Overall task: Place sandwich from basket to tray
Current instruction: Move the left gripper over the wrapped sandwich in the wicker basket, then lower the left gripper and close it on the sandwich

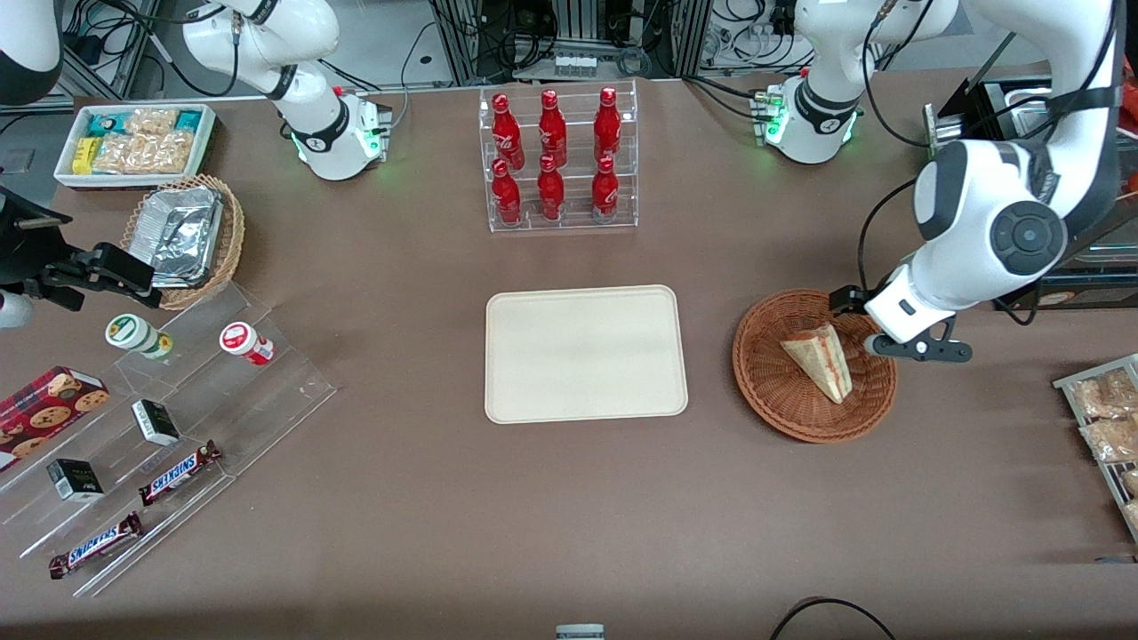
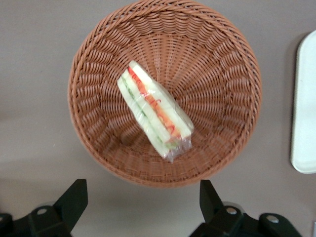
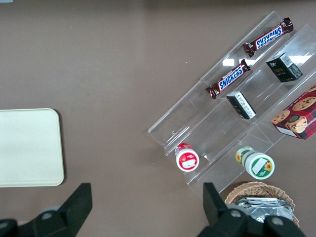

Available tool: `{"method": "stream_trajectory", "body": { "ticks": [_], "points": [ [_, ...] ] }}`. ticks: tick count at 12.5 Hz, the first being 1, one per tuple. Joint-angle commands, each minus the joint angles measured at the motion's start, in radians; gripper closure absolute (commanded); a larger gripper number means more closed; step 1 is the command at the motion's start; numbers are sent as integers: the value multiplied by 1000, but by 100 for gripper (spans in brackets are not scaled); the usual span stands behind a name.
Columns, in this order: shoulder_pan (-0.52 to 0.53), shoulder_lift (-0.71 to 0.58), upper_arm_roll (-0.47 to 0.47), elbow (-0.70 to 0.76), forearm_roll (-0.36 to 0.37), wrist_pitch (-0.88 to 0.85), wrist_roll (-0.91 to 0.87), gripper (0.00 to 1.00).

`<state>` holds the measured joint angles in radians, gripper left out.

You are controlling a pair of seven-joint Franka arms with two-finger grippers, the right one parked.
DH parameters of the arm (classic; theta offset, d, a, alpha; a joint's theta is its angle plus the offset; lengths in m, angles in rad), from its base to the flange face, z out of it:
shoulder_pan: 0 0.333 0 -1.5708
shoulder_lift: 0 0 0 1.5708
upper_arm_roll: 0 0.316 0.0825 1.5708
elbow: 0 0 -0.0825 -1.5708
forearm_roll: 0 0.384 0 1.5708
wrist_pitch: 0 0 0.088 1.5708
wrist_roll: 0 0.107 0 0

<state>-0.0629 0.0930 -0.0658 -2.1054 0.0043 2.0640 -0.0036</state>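
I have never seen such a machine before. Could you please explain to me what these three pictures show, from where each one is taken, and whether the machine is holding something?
These are two white robot arms fixed to a brown table. One picture looks at them from the front; the other two come from small cameras on each arm's wrist, looking down.

The working arm's gripper, a two-finger claw, hangs above the rim of a round reddish-brown basket. Its fingers are spread open and hold nothing. In the basket lies a wrapped triangular sandwich. Beside the basket, nearer the table's middle, lies an empty cream tray, where the sandwich should go.

Also on the table: a clear rack of red bottles, clear steps with chocolate bars, and a tan basket of foil trays.
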Motion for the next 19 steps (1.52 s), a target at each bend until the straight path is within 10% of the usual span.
{"method": "stream_trajectory", "body": {
  "ticks": [1, 13, 19],
  "points": [
    [-5, -16, 1, -123, -6, 184, -16, 0],
    [-6, 80, -43, -145, -9, 333, -868, 0],
    [-5, 128, -43, -145, -7, 358, -883, 0]
  ]
}}
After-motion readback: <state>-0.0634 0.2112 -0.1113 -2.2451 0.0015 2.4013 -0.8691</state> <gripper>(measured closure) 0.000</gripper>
